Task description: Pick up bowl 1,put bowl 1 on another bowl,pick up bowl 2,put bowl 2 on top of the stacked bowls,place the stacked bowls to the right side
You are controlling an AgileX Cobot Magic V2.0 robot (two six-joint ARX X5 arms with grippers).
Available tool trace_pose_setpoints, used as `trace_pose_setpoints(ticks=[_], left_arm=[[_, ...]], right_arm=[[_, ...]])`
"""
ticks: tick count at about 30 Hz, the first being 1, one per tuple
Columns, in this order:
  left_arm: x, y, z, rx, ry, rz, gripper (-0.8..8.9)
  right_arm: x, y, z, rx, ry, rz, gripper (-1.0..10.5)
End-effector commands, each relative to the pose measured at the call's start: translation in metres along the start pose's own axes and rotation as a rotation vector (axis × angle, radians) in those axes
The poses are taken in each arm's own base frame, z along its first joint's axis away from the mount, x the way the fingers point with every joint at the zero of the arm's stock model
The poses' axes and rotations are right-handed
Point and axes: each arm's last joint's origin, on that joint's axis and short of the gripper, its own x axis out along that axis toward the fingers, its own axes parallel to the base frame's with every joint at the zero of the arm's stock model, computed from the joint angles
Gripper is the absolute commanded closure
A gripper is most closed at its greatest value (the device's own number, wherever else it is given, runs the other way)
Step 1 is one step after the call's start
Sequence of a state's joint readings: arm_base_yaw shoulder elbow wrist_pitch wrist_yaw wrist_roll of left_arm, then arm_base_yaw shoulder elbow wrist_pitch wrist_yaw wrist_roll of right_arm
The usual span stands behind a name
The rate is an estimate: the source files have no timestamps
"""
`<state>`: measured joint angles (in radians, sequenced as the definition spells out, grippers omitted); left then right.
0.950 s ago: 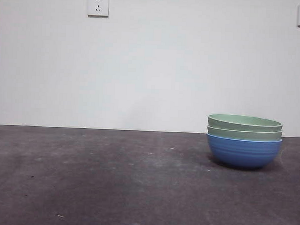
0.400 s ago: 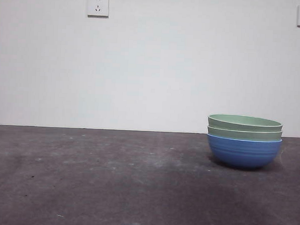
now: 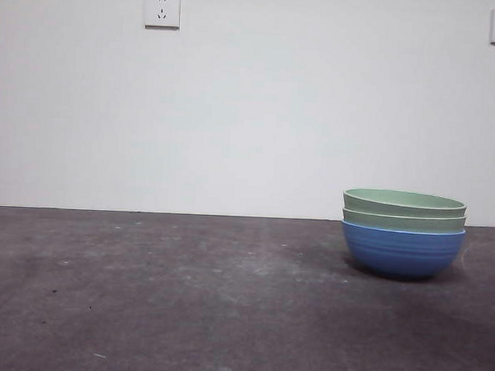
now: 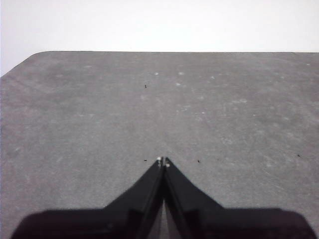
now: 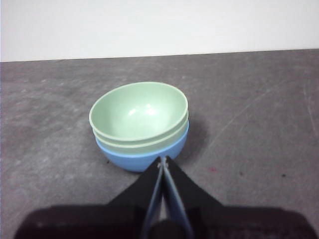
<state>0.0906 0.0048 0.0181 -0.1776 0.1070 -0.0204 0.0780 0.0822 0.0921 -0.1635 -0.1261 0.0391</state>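
Note:
The stacked bowls stand on the right of the dark table: a blue ribbed bowl at the bottom with two pale green bowls nested in it. In the right wrist view the same blue bowl and green bowls sit just beyond my right gripper, which is shut, empty and apart from the stack. My left gripper is shut over bare table, with no bowl near it. Neither arm shows in the front view.
The grey table runs back to a white wall with two sockets. The left wrist view shows the table's rounded far corner.

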Motion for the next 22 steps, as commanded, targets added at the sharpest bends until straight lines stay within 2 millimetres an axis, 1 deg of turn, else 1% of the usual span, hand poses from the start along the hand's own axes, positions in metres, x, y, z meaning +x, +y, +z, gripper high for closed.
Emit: trace_pose_setpoints(ticks=[1,5,22], left_arm=[[0.001,0.001,-0.004,-0.012,0.01,0.006,8.17],[0.001,0.001,-0.004,-0.012,0.01,0.006,8.17],[0.001,0.001,-0.004,-0.012,0.01,0.006,8.17]], right_arm=[[0.002,-0.001,-0.011,0.032,0.006,-0.003,9.4],[0.002,-0.001,-0.023,0.058,0.034,-0.004,9.4],[0.002,-0.001,-0.023,0.087,0.029,-0.004,9.4]])
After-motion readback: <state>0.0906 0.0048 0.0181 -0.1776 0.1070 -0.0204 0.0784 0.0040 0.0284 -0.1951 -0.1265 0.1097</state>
